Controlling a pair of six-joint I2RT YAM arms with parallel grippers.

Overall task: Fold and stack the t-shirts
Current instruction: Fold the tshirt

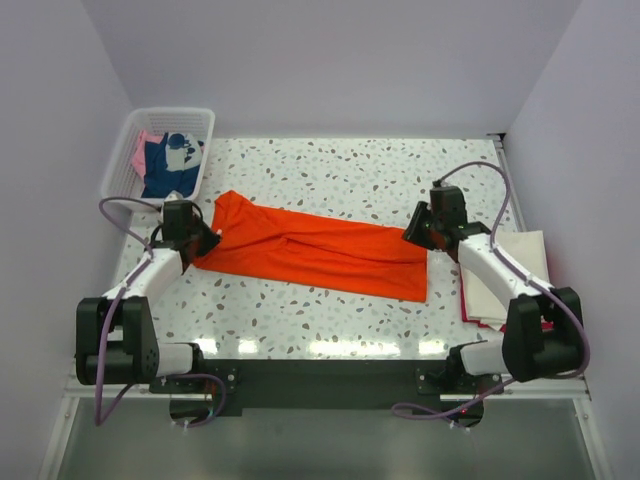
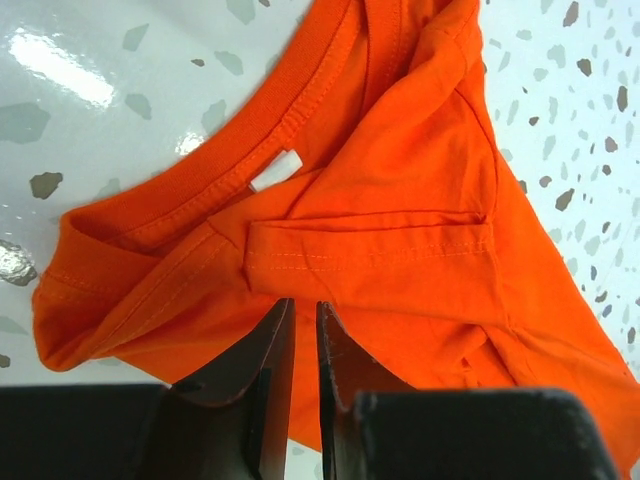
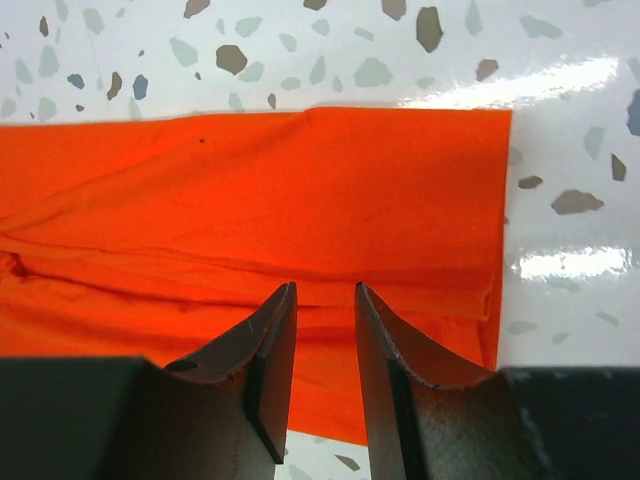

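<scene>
Speckled surface (image 1: 330, 170) holds a long orange t-shirt (image 1: 320, 250), collar end at the left gripper (image 2: 303, 303), hem at the right gripper (image 3: 325, 288), both slightly spread.

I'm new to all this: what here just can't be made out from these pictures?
Top view: the folded stack at right is partly covered by the right arm; its shirts cannot be counted.
Top view: the basket holds bunched pink and navy cloth, too small to count.
Left wrist view: the white label in the orange t-shirt collar is too small to read.
</scene>
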